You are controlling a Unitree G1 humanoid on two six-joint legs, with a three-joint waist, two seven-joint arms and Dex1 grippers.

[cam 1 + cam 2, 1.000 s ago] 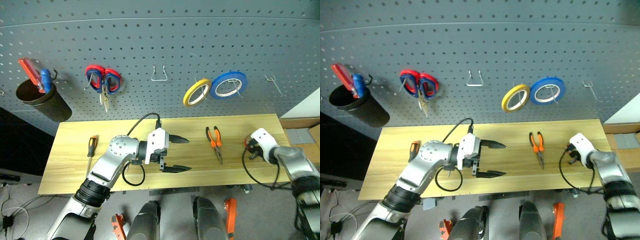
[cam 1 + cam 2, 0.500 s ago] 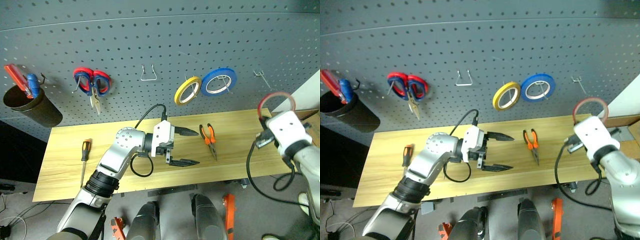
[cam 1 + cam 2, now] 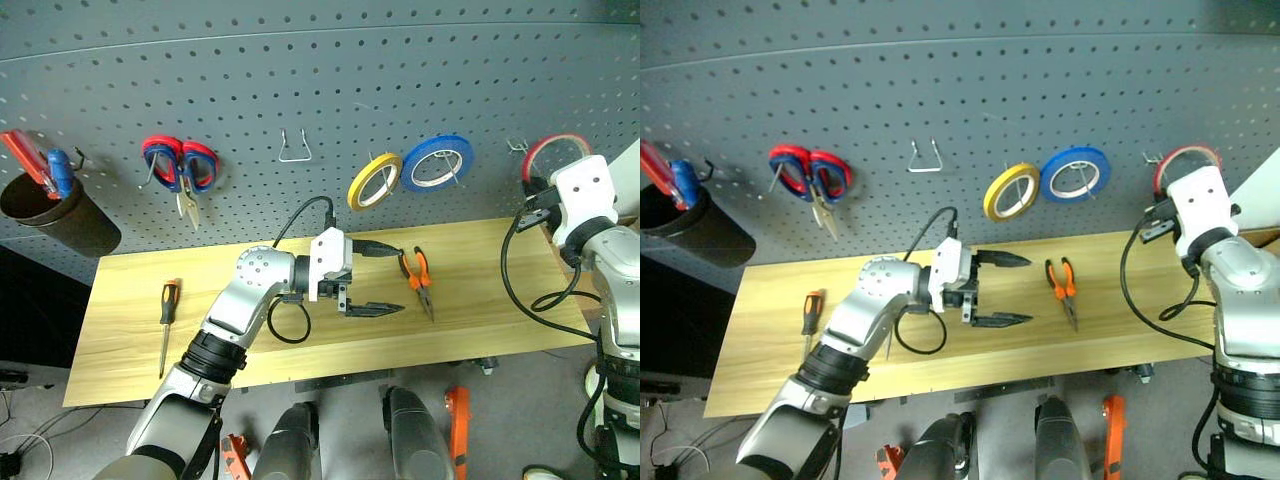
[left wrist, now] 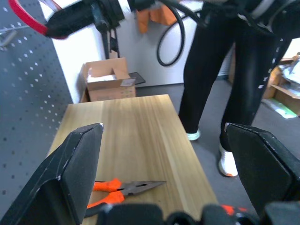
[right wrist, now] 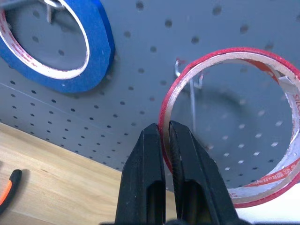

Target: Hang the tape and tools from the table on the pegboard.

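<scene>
**Red tape raised to the pegboard hook**

The dark grey perforated pegboard [image 3: 320, 90] rises behind the long light wood table [image 3: 480, 300]. At two o'clock, the right gripper [image 5: 161, 140] pinches the thin red tape ring [image 5: 234, 122], a metal hook [image 5: 190, 89] showing through its hollow. The left gripper [image 3: 385, 280] gapes empty over the table, orange-handled pliers [image 3: 418, 278] just beside it at three o'clock.

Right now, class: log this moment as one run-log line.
right tool: shut on red tape, at pegboard hook | left tool: open, empty | pliers, screwdriver: on table
</scene>
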